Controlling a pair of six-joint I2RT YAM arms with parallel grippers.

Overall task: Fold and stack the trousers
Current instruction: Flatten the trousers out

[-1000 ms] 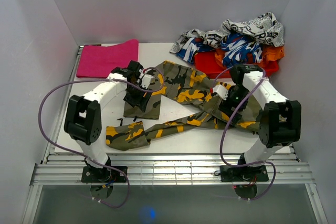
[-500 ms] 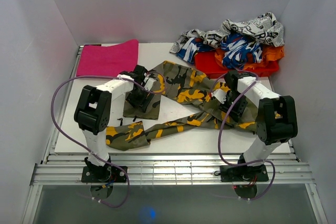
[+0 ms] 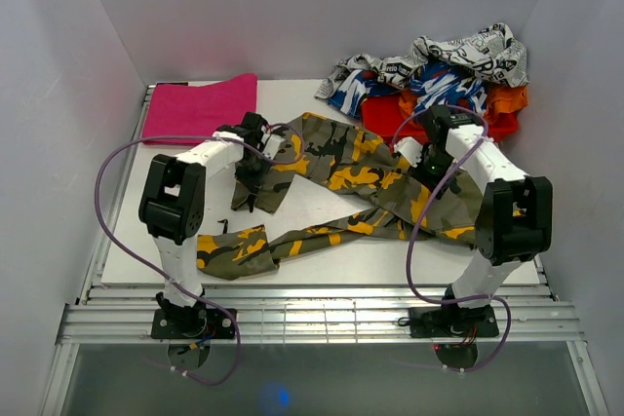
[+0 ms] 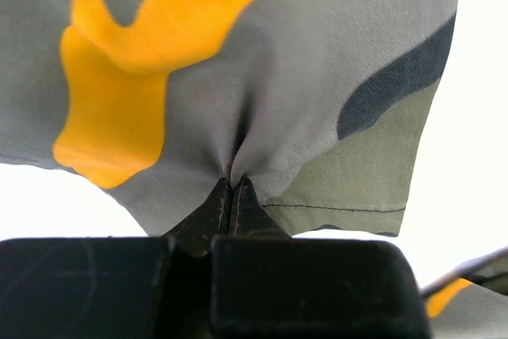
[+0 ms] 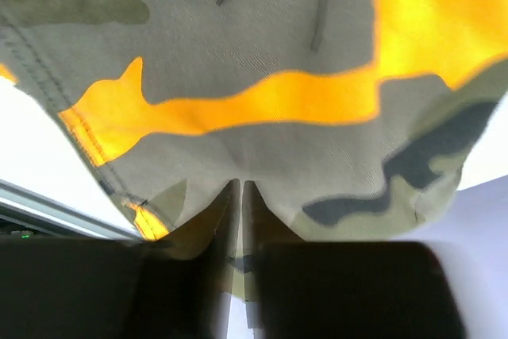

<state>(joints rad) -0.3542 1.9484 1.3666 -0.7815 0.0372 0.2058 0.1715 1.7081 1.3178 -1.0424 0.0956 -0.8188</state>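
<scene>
right of the pink cloth [image 3: 200,109], the trousers [image 3: 336,158] sprawl across the bench [image 3: 314,204], long axis running away from it; left end effector [image 4: 232,186] pinches the cloth-side hem; right end effector [image 5: 240,190] hovers slightly open over the trousers.

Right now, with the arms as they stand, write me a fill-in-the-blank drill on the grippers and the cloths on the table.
1. The left gripper is ____ on the trousers.
2. The right gripper is slightly open above the same ____-print cloth.
3. The flat cloth at the table's far left corner is ____.
4. The newsprint-patterned garment tops the pile at the far ____ corner.
Missing words: shut; camouflage; pink; right.
</scene>
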